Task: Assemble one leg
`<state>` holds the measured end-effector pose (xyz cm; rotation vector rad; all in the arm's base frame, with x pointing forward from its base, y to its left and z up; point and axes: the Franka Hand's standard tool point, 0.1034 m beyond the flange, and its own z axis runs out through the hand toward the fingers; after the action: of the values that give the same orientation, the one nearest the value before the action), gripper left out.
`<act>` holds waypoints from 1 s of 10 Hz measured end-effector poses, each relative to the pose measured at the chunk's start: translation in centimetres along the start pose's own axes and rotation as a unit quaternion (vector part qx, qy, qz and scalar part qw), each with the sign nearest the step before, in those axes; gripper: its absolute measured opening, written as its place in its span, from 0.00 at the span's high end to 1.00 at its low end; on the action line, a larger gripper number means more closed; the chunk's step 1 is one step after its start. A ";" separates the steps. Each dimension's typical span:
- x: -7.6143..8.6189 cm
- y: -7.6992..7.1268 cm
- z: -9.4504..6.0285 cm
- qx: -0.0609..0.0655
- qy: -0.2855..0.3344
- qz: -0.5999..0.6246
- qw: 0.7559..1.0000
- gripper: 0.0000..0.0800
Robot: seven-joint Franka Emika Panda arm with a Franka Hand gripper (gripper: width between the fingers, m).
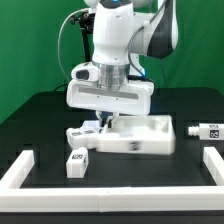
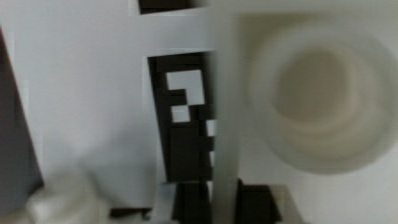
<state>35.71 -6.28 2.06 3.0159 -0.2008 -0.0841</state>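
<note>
My gripper point(image 1: 103, 123) is down at the left end of the large flat white panel point(image 1: 140, 138). In the wrist view my gripper point(image 2: 222, 205) has its two dark fingers closed on the raised edge of the white panel near a black-and-white tag. That edge stands upright beside a round socket point(image 2: 324, 90) in the panel. In the exterior view the panel sticks out to the right of the fingers. One leg point(image 1: 75, 162) stands loose in front of the panel. A second leg point(image 1: 208, 130) lies at the exterior view's right.
White raised border strips lie at the front left point(image 1: 18, 170) and the front right point(image 1: 212, 162) of the black table. A green backdrop stands behind. The arm's body hides the middle rear of the panel.
</note>
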 end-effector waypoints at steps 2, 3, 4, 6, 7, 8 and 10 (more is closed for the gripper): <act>-0.1 0.6 0.0 0.000 0.000 0.005 1.000 0.93; 0.0 0.5 0.0 0.000 0.000 0.005 1.000 0.93; 0.1 0.3 -0.1 0.002 0.000 0.004 1.000 0.93; 0.8 -1.5 -1.1 0.014 -0.001 0.003 1.000 0.93; 2.0 -2.6 -1.7 0.024 -0.006 0.003 1.000 0.93; 3.6 -3.3 -2.4 0.035 -0.019 0.009 0.999 0.93; 7.8 -4.3 -3.6 0.040 -0.020 0.016 0.999 0.93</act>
<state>44.21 -2.67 4.73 3.0917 -0.2626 -0.1367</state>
